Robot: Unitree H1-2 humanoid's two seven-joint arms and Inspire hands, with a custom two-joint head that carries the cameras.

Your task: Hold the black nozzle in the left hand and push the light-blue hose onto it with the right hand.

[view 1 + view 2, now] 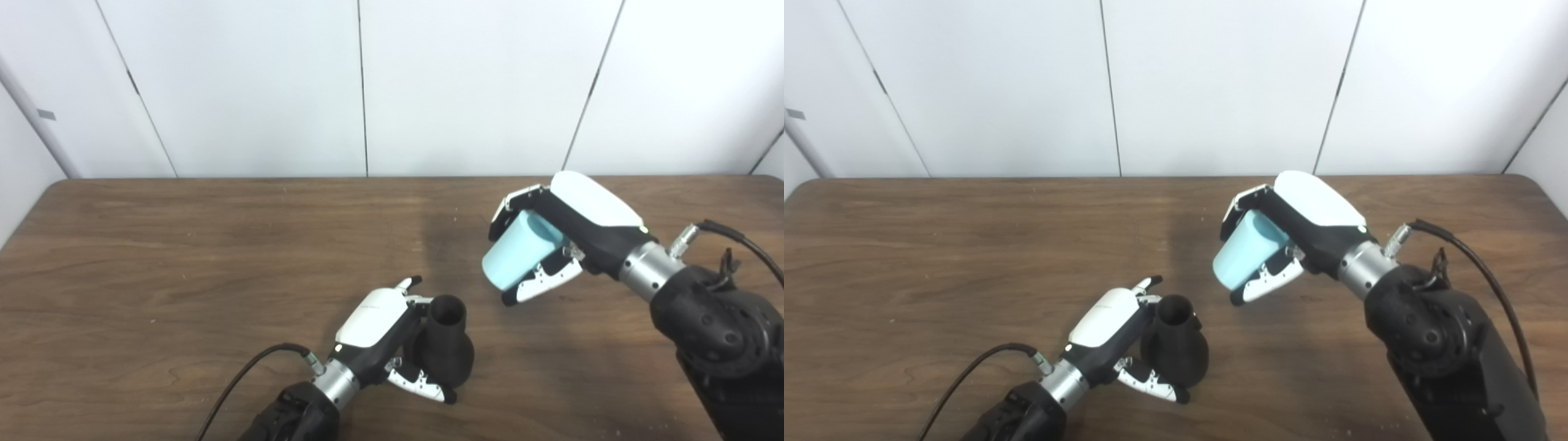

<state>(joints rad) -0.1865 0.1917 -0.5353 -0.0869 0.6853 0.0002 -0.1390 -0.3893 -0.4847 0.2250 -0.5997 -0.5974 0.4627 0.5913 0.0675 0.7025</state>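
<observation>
The black nozzle (444,346) stands upright on the wooden table (184,257), narrow open neck up, wide base down. My left hand (386,343) is wrapped around its base from the left, thumb across the front. The light-blue hose piece (514,251), a short tube, is held above the table in my right hand (551,239), to the right of and beyond the nozzle. Its free end tilts down and left toward the nozzle, a clear gap apart. In the right eye view the nozzle (1176,346) and hose (1240,251) stand the same way.
White wall panels (367,86) rise behind the table's far edge. A black cable (245,373) trails from my left wrist, another (735,239) from my right forearm.
</observation>
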